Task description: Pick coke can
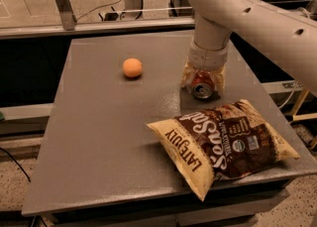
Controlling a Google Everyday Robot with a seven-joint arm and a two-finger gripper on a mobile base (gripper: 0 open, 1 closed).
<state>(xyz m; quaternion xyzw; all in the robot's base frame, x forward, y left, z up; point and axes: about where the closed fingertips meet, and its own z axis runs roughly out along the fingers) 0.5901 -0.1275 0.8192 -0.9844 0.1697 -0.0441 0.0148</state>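
The coke can [202,88], red with a silver end facing me, lies on its side on the grey table [99,137], right of centre. My gripper [203,83] has come down over it from above on the white arm. Its yellowish fingers [186,78] sit on both sides of the can, closing on it. The can still rests on the table top. The upper part of the can is hidden by the wrist.
An orange ball [132,67] lies to the left of the can. A large brown and yellow chip bag [225,144] lies just in front of the can, reaching the table's front right edge. A metal rail runs behind the table.
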